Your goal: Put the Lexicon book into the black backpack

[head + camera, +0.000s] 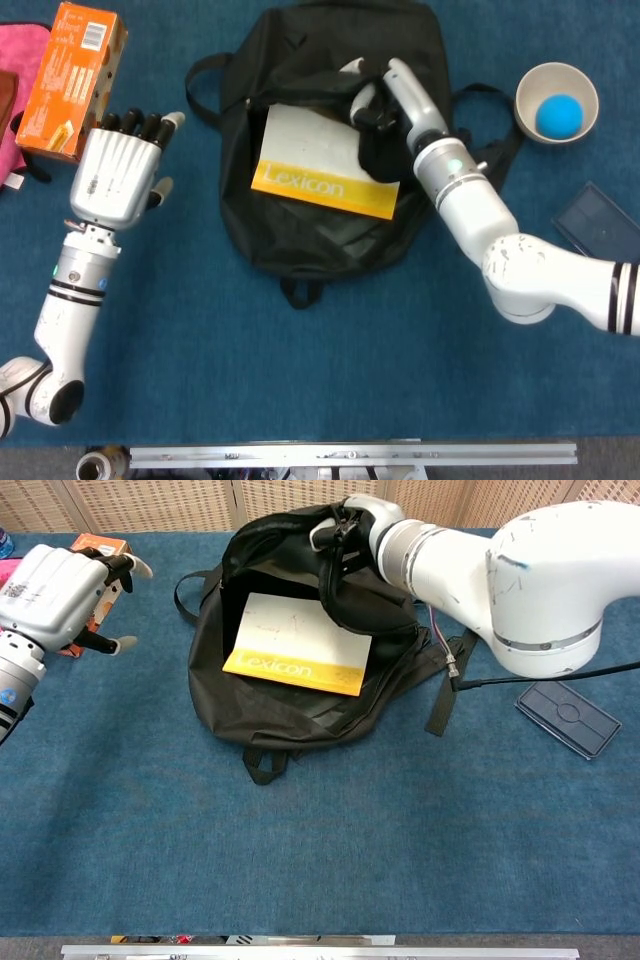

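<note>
**Lexicon book seated in bag; flap being lowered by right hand**

We found the black backpack [330,150] lying flat on the blue table [350,370], its mouth open towards the robot. The Lexicon book [325,165], white cover with a yellow title band, lay wholly inside the opening, so we judged insertion complete.

The right hand [385,95] was at the upper edge of the opening with dark fabric gathered in its closed fingers, apparently lowering the flap. The left hand [112,175] hung well clear to the left, near the orange carton [72,80], holding nothing, its fingers extended and a little apart.

In our judgement, the step is best done by bringing the flap down over the book with the right hand, while the left hand stays clear; a push at one corner could skew the book against the lining.

Also present: a cup [556,100] containing a blue ball [559,115].
</note>
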Controlling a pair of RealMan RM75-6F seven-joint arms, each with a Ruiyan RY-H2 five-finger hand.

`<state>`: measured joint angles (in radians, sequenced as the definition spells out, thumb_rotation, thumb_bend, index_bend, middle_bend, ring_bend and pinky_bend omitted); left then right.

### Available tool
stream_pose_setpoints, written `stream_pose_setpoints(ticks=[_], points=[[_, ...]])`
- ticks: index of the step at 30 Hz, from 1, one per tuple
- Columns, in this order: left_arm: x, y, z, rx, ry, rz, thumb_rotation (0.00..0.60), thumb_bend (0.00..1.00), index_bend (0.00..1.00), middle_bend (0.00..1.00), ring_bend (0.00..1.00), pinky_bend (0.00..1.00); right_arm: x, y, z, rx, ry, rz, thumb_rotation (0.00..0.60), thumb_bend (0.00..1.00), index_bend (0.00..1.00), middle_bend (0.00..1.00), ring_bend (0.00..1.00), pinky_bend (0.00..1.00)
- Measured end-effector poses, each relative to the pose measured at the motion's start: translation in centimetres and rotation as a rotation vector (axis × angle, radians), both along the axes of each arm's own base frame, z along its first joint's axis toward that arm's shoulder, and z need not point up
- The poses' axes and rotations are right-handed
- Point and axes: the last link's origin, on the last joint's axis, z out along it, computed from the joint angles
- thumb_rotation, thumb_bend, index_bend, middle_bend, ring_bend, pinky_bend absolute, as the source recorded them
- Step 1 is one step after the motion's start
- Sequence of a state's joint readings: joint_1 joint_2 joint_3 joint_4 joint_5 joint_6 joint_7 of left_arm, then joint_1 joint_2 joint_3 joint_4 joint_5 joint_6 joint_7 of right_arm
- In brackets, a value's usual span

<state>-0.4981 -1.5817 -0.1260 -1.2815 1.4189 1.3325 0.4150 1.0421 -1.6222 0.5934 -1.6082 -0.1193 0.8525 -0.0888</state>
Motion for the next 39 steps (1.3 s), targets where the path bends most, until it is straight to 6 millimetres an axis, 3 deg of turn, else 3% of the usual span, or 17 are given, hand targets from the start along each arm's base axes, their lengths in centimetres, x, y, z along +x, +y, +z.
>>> stream_pose_setpoints(ticks=[6,9,14,16,30,39], points=[[-0.3,0.0,0.6,0.012,0.008,0.014,0.6,0.15,0.25,0.39,0.32,0.42,-0.3,0.3,-0.3,0.069,0.022,0.067,0.6,0.51,0.01,0.16,0.1,0.2],[-0.4,0.1,0.9,0.019,0.01,0.02,0.6,0.15,0.24,0.38,0.32,0.42,-0.8,0.1,0.1,0.075,0.041,0.082,0.6,0.4,0.0,0.14,0.07,0.16],[-0.5,0.1,1.1,0.023,0.016,0.027,0.6,0.15,0.22,0.37,0.31,0.41,-1.6,-0.1,0.8,0.071,0.079,0.101,0.6,0.09,0.0,0.11,0.03,0.11],[-0.4,0.1,1.1,0.023,0.015,0.03,0.6,0.15,0.22,0.37,0.3,0.41,-1.8,-0.1,1.1,0.069,0.091,0.11,0.6,0.01,0.0,0.1,0.02,0.1],[-0.4,-0.2,1.8,0.043,0.02,0.041,0.6,0.15,0.2,0.36,0.29,0.4,-3.2,0.1,3.2,0.05,0.131,0.147,0.6,0.0,0.0,0.07,0.0,0.07],[-0.9,0.0,2.5,0.054,0.019,0.061,0.6,0.15,0.2,0.36,0.29,0.4,-5.5,-0.1,5.1,-0.054,0.237,0.154,0.6,0.01,0.0,0.17,0.05,0.08]])
